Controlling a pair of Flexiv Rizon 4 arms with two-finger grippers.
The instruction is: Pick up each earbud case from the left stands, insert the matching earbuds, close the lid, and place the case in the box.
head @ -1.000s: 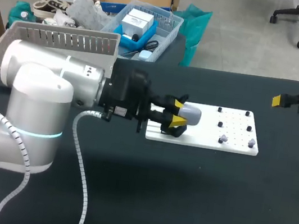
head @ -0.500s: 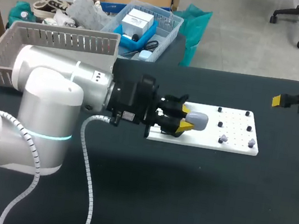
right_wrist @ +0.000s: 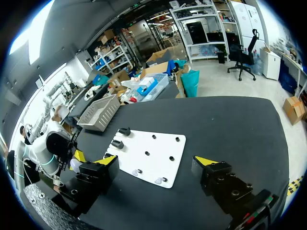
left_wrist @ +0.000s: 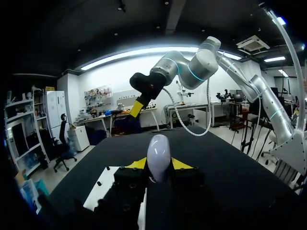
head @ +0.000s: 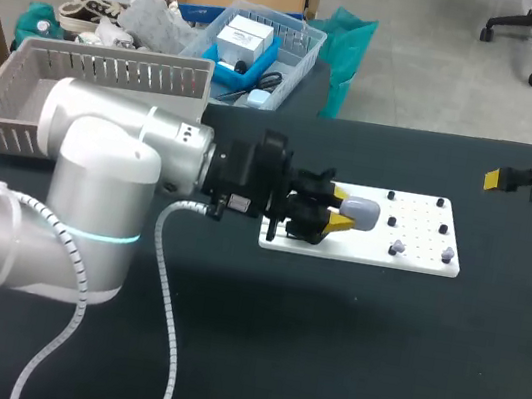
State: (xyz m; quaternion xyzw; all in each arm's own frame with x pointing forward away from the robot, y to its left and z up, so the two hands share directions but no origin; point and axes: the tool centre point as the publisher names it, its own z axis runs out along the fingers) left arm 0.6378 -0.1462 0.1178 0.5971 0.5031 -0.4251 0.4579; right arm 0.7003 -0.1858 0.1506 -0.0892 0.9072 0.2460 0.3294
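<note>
Dark desk, from its left: a grey basket point(head: 105, 68) sits at the back left corner, likely the box for the cases. Next, the left claw point(head: 338, 211) pinches the earbud case point(head: 360, 211) from two sides, over the left part of the white board point(head: 408, 261). Near the right edge is the right claw point(right_wrist: 157, 162), spread wide and holding nothing.

The case looks smooth and round, so I think it could slip or twist out, or bump a peg if it goes low.

The head view and the left wrist view show both yellow tips pressing the case. Only the right wrist view shows the other claw's wide gap.
</note>
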